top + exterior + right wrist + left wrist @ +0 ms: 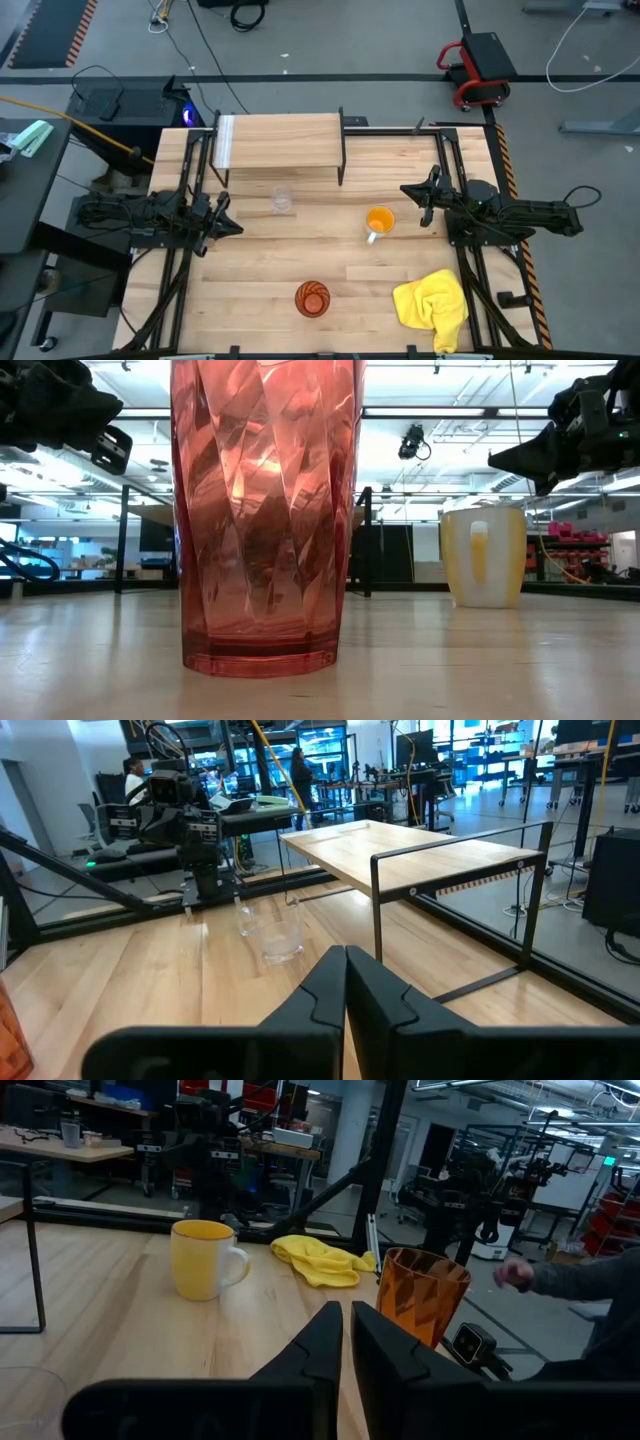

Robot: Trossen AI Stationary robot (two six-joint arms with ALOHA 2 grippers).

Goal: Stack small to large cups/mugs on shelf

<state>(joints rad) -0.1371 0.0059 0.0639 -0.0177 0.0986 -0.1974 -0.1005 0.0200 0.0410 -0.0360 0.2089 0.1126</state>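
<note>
The cups: clear glass just before the bare shelf, orange mug mid-table, tumbler near the front edge. I keep both grippers pressed together, parked aside, nothing picked.

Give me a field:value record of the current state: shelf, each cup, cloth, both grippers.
shelf: far side of table, top bare
clear glass: on table in front of shelf
orange mug: upright on table, near right gripper
ribbed tumbler: upright, near front edge
yellow cloth: front right corner
left gripper: shut, holding nothing, at left side
right gripper: shut, holding nothing, at right side
stacked: none yet
</note>
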